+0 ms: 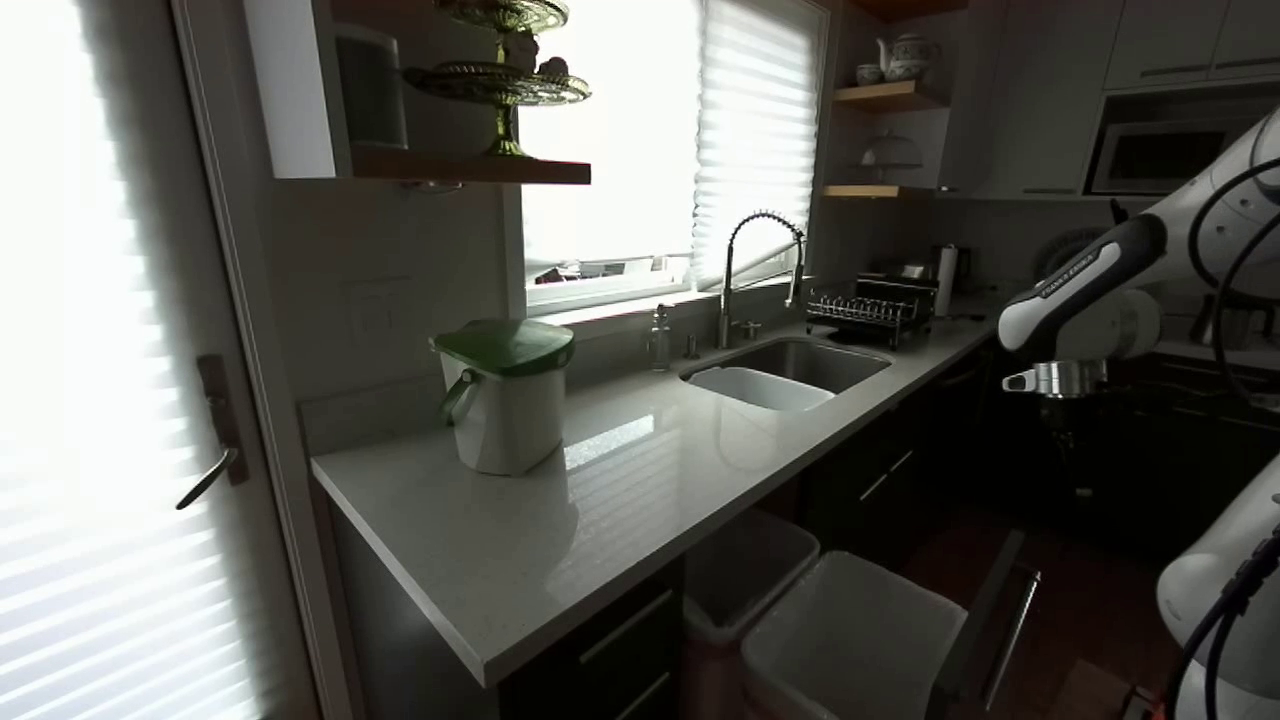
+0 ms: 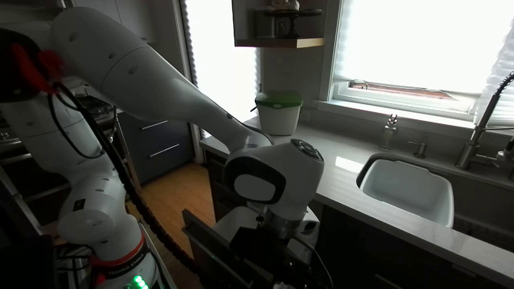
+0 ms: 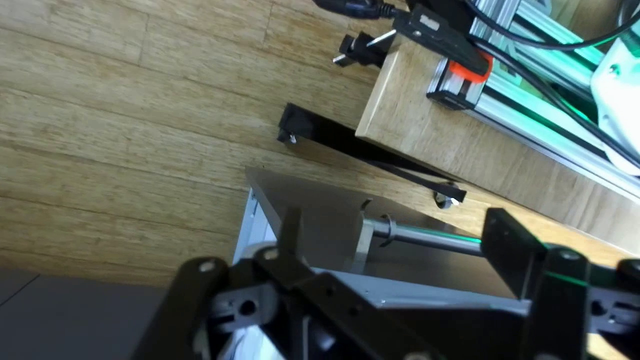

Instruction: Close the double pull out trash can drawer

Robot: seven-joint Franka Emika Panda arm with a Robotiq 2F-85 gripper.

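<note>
Position: your drawer (image 3: 325, 205) is pulled out from under the counter (image 1: 620, 520), two bins standing in it. In an exterior view the front bin (image 1: 850, 625) sits right behind the front panel (image 1: 985, 615); the back bin (image 1: 755, 570) is next in line behind it, partly hidden by the counter's edge. In the wrist view your claw (image 3: 392, 230) is spread, its two fingers (image 3: 510, 250) well apart. The bar handle (image 3: 430, 238) shows in the gap between them and runs toward the finger at that view's right. You cannot tell from these views whether a finger touches the handle or panel. Your arm (image 2: 160, 84) bends downward in an exterior view, its far end low near the drawer. On the counter, well apart from the claw, you have a white pail (image 1: 510, 415) with a green lid, upright. A white tub (image 1: 760, 388) sits in the sink (image 1: 840, 358).
</note>
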